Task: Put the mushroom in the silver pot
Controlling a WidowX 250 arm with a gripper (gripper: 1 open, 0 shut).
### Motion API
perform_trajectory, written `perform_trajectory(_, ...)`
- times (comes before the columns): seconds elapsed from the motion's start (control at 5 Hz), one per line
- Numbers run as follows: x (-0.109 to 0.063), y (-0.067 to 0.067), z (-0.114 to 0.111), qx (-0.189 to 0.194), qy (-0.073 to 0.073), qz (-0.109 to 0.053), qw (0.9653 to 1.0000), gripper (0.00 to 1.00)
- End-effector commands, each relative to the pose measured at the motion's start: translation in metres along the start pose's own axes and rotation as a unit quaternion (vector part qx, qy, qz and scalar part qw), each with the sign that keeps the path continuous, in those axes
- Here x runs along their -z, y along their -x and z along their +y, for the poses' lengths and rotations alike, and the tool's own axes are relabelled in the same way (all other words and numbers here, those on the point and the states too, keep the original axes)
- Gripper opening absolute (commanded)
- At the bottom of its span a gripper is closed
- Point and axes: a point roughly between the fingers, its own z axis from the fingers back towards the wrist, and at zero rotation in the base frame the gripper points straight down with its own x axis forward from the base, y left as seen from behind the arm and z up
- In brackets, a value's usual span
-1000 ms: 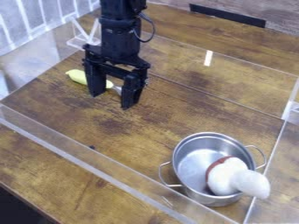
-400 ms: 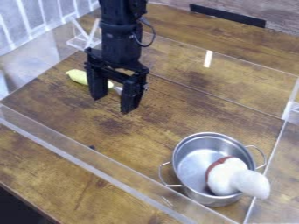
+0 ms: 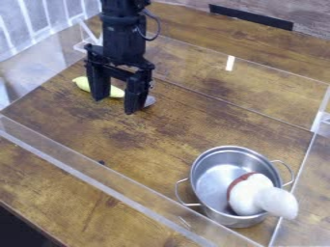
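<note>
The mushroom (image 3: pixel 253 196) lies in the silver pot (image 3: pixel 206 177) at the lower right, its reddish-brown cap inside and its white stem leaning out over the right rim. My gripper (image 3: pixel 114 100) hangs at the upper left, far from the pot, pointing straight down over the wooden table. Its two black fingers (image 3: pixel 131 98) stand apart with nothing between them. A yellow spoon handle (image 3: pixel 85 85) lies just behind the left finger.
Clear acrylic walls (image 3: pixel 116 183) fence the wooden work area on all sides. A small white piece (image 3: pixel 230 64) hangs on the clear wall at the back. A pale rack (image 3: pixel 39 19) stands at the far left.
My gripper has shifted a little to the left and back, toward the yellow spoon handle, still open. The mushroom and pot have not moved.
</note>
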Motion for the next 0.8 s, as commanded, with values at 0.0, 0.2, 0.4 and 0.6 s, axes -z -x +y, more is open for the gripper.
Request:
perform_trajectory(0.0, -0.0107, -0.008, 0.0083, 0.017, -0.011, -0.026, 0.9995, 1.0)
perform_trajectory(0.2, -0.0073, -0.0123, 0.0087, 0.025, -0.013, -0.025, 0.9993, 1.0)
perform_trajectory(0.4, -0.0035, -0.0158, 0.011, -0.019, -0.006, -0.023, 0.9995, 1.0)
perform_trajectory(0.6, -0.0038, -0.0175, 0.0139, -0.046, 0.001, -0.022, 0.9987, 1.0)
